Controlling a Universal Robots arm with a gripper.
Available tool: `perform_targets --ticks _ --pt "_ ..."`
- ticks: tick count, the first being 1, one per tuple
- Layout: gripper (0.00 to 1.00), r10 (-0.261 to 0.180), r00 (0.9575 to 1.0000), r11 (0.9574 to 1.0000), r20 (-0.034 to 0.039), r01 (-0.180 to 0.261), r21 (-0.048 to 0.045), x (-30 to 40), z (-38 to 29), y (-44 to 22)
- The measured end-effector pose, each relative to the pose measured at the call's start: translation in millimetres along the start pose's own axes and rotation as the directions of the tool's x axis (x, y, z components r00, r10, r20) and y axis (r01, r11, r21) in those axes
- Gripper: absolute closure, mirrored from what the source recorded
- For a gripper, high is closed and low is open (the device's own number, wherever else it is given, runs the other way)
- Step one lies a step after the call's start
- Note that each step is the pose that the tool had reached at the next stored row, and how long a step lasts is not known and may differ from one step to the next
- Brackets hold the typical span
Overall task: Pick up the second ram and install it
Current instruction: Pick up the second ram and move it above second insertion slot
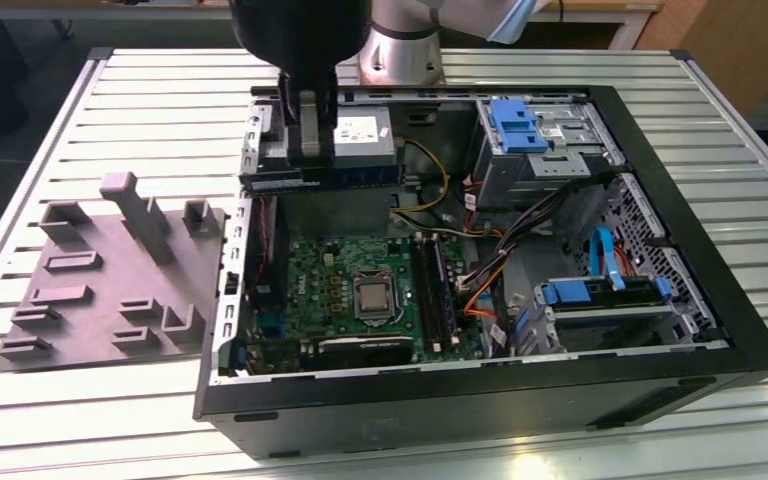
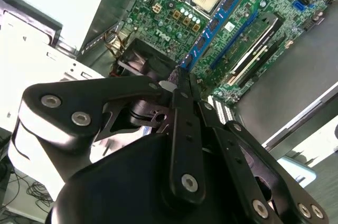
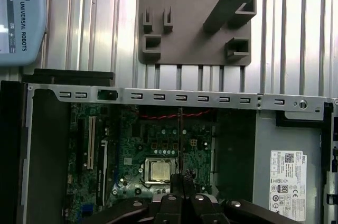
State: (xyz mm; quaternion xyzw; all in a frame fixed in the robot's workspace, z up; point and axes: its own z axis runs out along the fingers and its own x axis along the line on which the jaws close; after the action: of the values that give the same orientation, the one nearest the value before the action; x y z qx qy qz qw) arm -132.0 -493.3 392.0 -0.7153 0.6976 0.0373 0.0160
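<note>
The ram (image 1: 344,181) rides level just under the tool (image 1: 311,152), pinched at its middle, jaws narrow on it. Straight below the tool sits the board (image 1: 337,275) inside the open case (image 1: 491,395), with the slots (image 1: 434,285) further off below. This looks like the carry leg, install not done. Seating seems to call for turning the stick, which lies crosswise, along a free slot.
</note>
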Motion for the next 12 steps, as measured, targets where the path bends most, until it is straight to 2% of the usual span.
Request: perform_targets --ticks 12 --pt "0.89 0.002 1.0 1.0 0.0 -0.002 0.0001 0.5 0.4 -17.0"
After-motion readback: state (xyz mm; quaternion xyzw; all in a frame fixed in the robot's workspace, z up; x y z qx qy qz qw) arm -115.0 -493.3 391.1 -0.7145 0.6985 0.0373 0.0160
